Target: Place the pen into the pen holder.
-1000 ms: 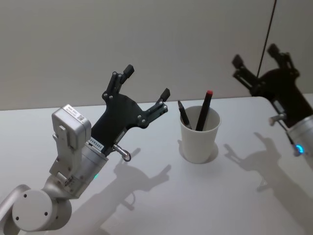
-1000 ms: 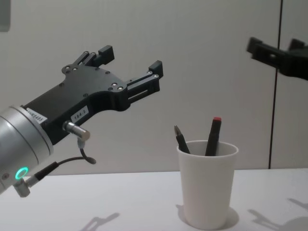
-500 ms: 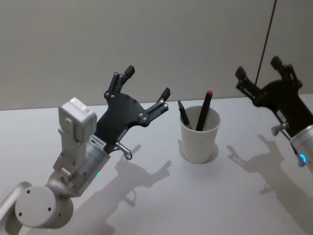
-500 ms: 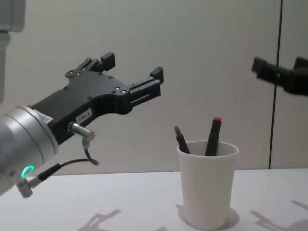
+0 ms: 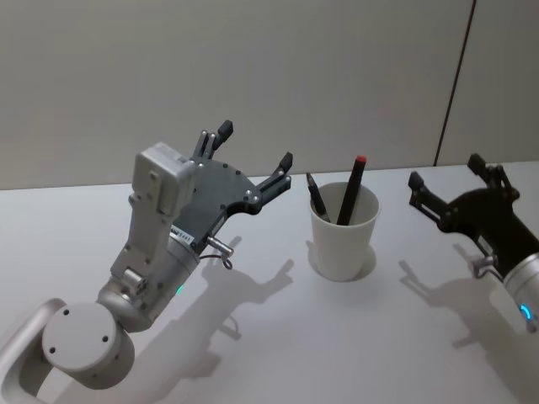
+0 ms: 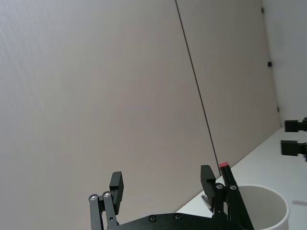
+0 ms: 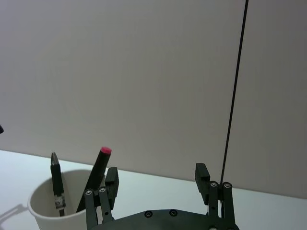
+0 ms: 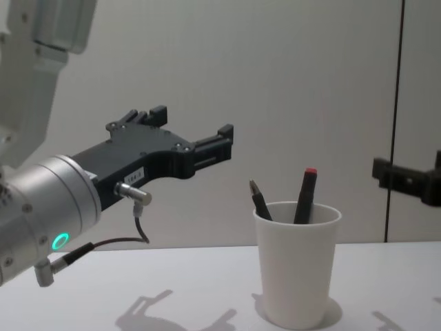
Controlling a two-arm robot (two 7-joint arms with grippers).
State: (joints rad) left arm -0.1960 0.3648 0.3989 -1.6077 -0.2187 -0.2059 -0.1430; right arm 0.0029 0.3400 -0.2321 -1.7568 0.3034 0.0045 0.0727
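the white paper cup [image 5: 344, 238] serving as the pen holder is seen standing upright on the white table [image 5: 278, 337], in front of the grey wall [image 5: 253, 76]. two pens are held inside it, leaning against the rim: a black pen with a red tip [image 5: 351, 191] and a shorter dark pen [image 5: 317, 198] beside it, on the robot's left. in the chest view both pens are seen rising above the cup's rolled rim [image 8: 297, 207].

the left gripper [image 5: 253, 156] is held in the air to the left of the cup, above the table, with its jaws spread wide and nothing between them. in the chest view it [image 8: 193, 124] is seen higher than the cup's rim and apart from it.

the right gripper [image 5: 446, 175] is held to the right of the cup, raised off the table, with its jaws also wide apart and empty. its shadow is cast on the table near the cup's base.
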